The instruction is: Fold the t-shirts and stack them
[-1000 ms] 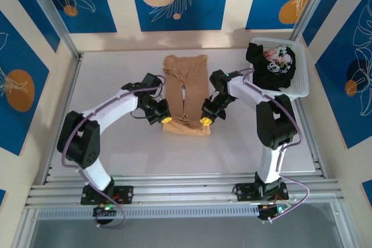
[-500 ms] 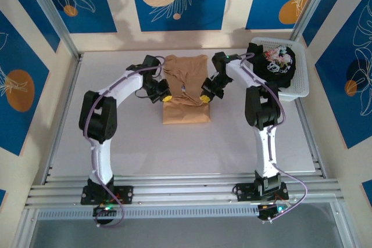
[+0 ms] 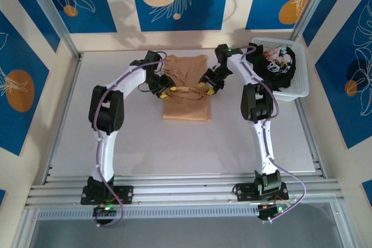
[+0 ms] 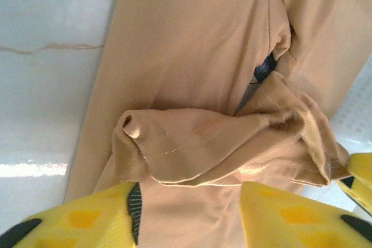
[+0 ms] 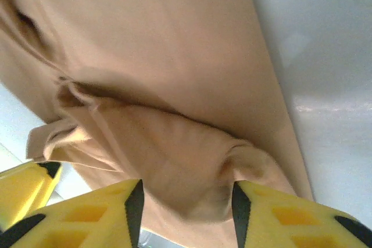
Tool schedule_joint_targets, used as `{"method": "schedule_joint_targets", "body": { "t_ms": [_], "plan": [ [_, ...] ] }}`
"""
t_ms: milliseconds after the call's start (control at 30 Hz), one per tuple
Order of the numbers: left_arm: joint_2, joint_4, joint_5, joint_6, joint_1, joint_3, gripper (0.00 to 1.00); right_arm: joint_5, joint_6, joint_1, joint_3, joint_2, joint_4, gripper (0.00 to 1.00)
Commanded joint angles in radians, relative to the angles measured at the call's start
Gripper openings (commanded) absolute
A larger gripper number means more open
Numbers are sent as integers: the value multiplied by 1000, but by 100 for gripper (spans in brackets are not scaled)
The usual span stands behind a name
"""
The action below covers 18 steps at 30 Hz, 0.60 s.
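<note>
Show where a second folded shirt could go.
Bare table lies between the tan t-shirt and the arm bases, and left of the left arm. Crowded: far middle, where left tool and right tool meet it; far-right corner, the basket holding the black t-shirt.

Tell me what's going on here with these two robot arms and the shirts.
The two arms are folding the tan t-shirt laid out on the table. The left hand and the right hand have each let go of its hem, doubled over the middle of the shirt. The black t-shirt sits unfolded in the white basket at the far right.
</note>
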Motion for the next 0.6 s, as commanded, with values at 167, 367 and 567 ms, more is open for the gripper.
{"method": "schedule_joint_targets", "body": {
  "t_ms": [167,367,567],
  "plan": [
    [-393,64,-97,-73,7,-401,51,75,-19,-15,-313,-332,90,54],
    [-487,282,26,-260,-14,-725,56,42,45,14,-753,-558,247,54],
    [-413,462,76,-414,-41,-778,68,-58,149,20,-1005,-608,429,56]
  ]
}}
